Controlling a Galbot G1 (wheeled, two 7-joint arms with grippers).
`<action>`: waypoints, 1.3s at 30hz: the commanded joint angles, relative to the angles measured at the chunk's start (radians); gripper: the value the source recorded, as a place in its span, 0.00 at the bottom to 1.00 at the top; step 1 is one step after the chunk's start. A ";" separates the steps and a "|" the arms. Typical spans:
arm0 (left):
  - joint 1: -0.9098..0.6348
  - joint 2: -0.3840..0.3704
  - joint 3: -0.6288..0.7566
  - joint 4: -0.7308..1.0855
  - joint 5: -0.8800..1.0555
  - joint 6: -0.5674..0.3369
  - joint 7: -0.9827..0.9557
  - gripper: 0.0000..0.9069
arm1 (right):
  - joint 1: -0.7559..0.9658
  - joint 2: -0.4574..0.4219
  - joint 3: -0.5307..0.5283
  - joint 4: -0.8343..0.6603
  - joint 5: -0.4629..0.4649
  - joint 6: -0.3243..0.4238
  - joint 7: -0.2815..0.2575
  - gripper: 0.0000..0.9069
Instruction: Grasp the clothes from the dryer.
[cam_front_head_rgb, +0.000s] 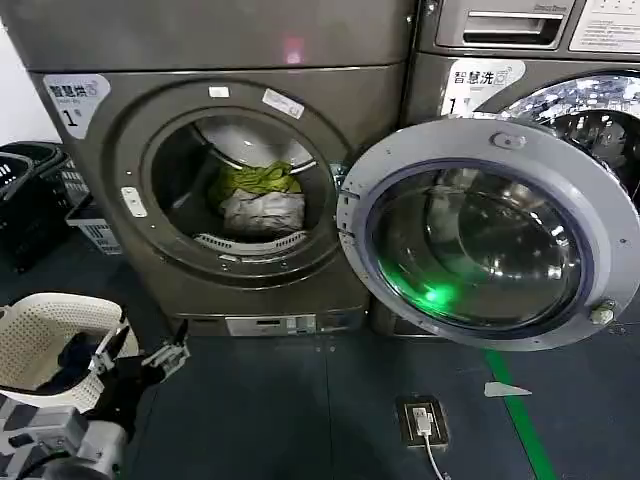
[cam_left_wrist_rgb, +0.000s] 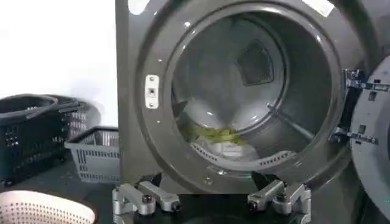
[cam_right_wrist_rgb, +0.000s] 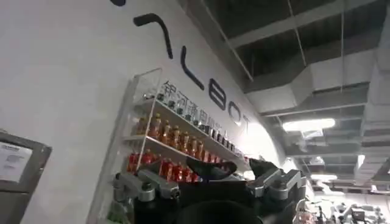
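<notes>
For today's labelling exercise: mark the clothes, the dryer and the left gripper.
clothes (cam_front_head_rgb: 262, 200): head view, grey-white garment's middle.
dryer (cam_front_head_rgb: 130, 140): head view, front panel beside porthole.
left gripper (cam_left_wrist_rgb: 211, 204): left wrist view, between the open fingertips.

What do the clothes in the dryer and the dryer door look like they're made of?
The clothes: soft wrinkled fabric, yellow-green over grey-white, matte. The dryer door: likely clear glass, since it reflects light, set in a smooth silver-grey ring that could be plastic or metal.

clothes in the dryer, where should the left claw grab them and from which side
Probably the wrinkled grey-white top of the clothes, coming straight in through the open front of the dryer. The bundle sits low in the drum with yellow-green fabric behind. The left claw is open, low before the opening.
</notes>
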 joint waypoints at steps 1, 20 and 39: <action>-0.007 0.001 0.007 0.002 -0.002 -0.025 0.004 1.00 | -0.006 -0.003 0.006 0.002 0.007 0.019 -0.006 1.00; -0.029 0.041 0.025 0.029 -0.003 -0.029 0.014 1.00 | -0.005 0.013 0.005 0.019 0.028 0.039 0.003 1.00; -0.017 0.045 0.020 0.016 0.003 -0.030 0.015 1.00 | 0.006 0.012 0.001 0.004 0.039 0.052 0.013 1.00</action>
